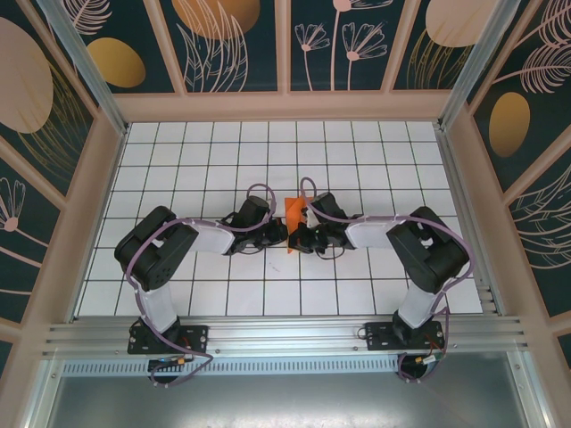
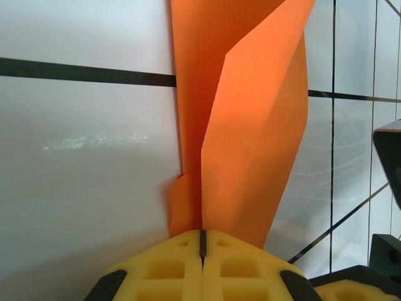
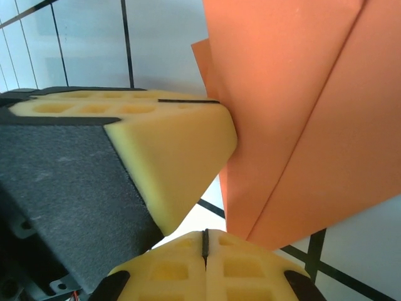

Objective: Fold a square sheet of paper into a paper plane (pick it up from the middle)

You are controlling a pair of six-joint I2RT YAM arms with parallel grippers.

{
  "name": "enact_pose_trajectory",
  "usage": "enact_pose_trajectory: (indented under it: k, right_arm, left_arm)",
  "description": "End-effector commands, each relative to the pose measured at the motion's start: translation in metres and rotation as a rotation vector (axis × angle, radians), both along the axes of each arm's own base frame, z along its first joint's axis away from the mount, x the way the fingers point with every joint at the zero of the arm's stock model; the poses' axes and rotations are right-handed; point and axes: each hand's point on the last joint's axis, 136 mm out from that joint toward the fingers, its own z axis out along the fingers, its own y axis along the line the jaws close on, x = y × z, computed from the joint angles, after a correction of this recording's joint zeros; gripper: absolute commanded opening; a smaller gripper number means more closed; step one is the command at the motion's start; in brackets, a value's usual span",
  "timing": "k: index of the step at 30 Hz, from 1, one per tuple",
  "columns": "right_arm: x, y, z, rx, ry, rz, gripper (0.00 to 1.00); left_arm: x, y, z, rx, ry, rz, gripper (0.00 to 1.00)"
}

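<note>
The paper plane (image 1: 293,214) is bright orange paper folded into a narrow, creased shape, lying on the middle of the white grid table (image 1: 196,169) with a flap raised. My left gripper (image 2: 202,235) is shut, and the paper plane (image 2: 250,125) rises straight out of its pad seam. My right gripper (image 3: 205,233) is shut too. The paper plane's (image 3: 294,113) lower corner sits just behind its right pad, and I cannot tell whether they touch. In the top view the left gripper (image 1: 282,234) and right gripper (image 1: 303,239) meet nearly tip to tip over the paper.
The left gripper's yellow pad (image 3: 175,150) presses against the paper close beside the right gripper. Patterned walls (image 1: 80,178) enclose the table on three sides. The aluminium rail (image 1: 285,334) with both arm bases runs along the near edge.
</note>
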Motion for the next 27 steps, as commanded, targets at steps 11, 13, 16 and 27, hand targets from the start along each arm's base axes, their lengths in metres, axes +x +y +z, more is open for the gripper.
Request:
enact_pose_trajectory:
  k: [11, 13, 16, 27]
  right_arm:
    - [-0.002, 0.002, -0.002, -0.028, -0.006, 0.01, 0.02]
    - [0.003, 0.003, 0.015, -0.02, -0.049, 0.013, 0.02]
    - [0.014, -0.007, 0.032, -0.026, -0.105, -0.016, 0.02]
    - [0.081, -0.039, 0.041, -0.005, -0.165, -0.117, 0.03]
  left_arm:
    - [-0.01, 0.046, -0.057, 0.238, 0.076, 0.071, 0.0]
    - [-0.01, 0.045, -0.059, 0.239, 0.082, 0.068, 0.0]
    - [-0.011, 0.044, -0.061, 0.236, 0.088, 0.062, 0.0]
    - [-0.011, 0.046, -0.065, 0.247, 0.091, 0.062, 0.0]
